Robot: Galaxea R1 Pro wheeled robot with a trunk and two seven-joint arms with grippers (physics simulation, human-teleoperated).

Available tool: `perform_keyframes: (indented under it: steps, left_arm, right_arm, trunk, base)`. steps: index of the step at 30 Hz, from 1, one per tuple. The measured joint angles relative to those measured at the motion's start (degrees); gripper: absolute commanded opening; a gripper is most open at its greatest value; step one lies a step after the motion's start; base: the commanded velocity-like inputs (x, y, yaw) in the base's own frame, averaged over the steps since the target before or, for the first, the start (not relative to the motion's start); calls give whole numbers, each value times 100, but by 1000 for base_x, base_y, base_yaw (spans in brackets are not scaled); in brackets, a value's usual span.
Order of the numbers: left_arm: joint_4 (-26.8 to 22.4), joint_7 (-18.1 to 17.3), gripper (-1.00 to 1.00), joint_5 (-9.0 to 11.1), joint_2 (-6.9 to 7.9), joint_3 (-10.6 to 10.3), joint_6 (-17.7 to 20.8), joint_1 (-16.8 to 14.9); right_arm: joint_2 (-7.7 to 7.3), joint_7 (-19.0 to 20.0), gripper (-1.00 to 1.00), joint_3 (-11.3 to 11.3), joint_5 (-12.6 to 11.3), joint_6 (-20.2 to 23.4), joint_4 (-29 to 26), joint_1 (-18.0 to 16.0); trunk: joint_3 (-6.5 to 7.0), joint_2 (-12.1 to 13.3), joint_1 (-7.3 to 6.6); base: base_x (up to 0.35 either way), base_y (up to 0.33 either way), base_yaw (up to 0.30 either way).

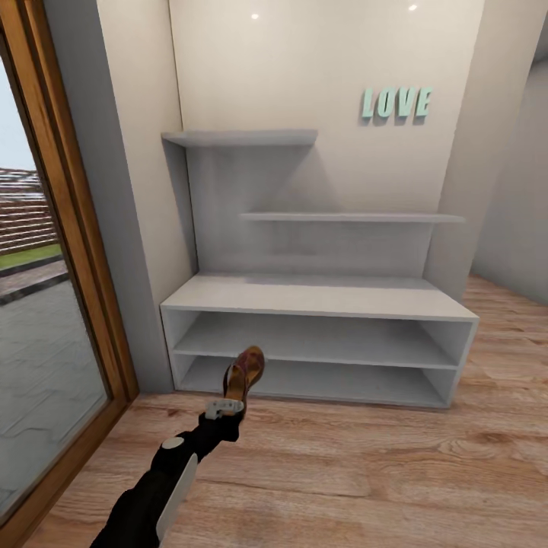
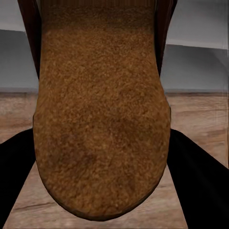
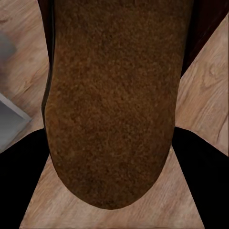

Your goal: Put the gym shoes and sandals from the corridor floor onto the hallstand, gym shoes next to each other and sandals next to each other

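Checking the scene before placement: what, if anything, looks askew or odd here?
Nothing damaged. The dark brown leather sandal stands toe-up in the left gripper before the empty white hallstand.

My head camera looks down and forward at the hallstand (image 1: 320, 304) from nearby; both my wrist cameras sit tight against sandal soles, sharing wood floor (image 1: 342, 472) beneath.

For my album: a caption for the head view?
Left tool holds a sandal before the empty hallstand.
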Motion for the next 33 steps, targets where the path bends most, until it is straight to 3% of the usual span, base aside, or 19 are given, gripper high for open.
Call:
perform_keyframes:
  steps: [2,4,8,13,14,15,17,19,22,26,33]
  left_arm:
    - [1,75,-100,-14,-18,-4,456,-171]
    - [0,415,-100,-27,-77,-22,1017,-513]
    - [5,1324,-100,-30,-408,-72,1736,-872]
    - [50,1525,-100,-6,-511,-182,1945,-1039]
    - [53,1530,-100,-13,-510,-216,1951,-1043]
    - [60,1539,-100,42,-507,-411,1952,-1052]
    - [72,1543,-100,7,-497,-597,1948,-1056]
    - [178,1542,-100,-9,-494,-710,1922,-1058]
    - [682,1540,-100,-16,-495,-763,1621,-1057]
    - [1443,1536,-100,-24,-507,-764,744,-1061]
    - [1717,1534,-100,-24,-502,-757,367,-1068]
  right_arm:
    - [-39,169,-100,0,5,-2,64,1]
    - [-58,266,-100,4,-6,4,95,2]
    - [-64,297,-100,5,-23,31,106,0]
    - [-65,301,-100,8,-10,71,107,3]
    - [-65,301,-100,8,-8,72,107,3]
    - [-65,301,-100,8,-3,74,107,0]
    - [-65,302,-100,9,-1,75,107,1]
    - [-65,302,-100,9,0,76,107,2]
    - [-65,302,-100,9,1,76,107,0]
    - [-65,302,-100,9,0,76,107,1]
    - [-65,301,-100,9,-2,77,107,0]
  trunk:
    - [0,0,0]
    - [1,0,0]
    - [0,0,0]
    - [0,0,0]
    - [0,0,0]
    - [0,0,0]
    - [0,0,0]
    - [0,0,0]
    - [-1,1,1]
    - [-1,0,0]
    - [0,0,0]
  base:
    - [0,0,0]
    - [0,0,0]
    - [0,0,0]
    - [0,0,0]
    - [0,0,0]
    - [0,0,0]
    - [0,0,0]
    - [0,0,0]
    - [0,0,0]
    - [0,0,0]
    - [0,0,0]
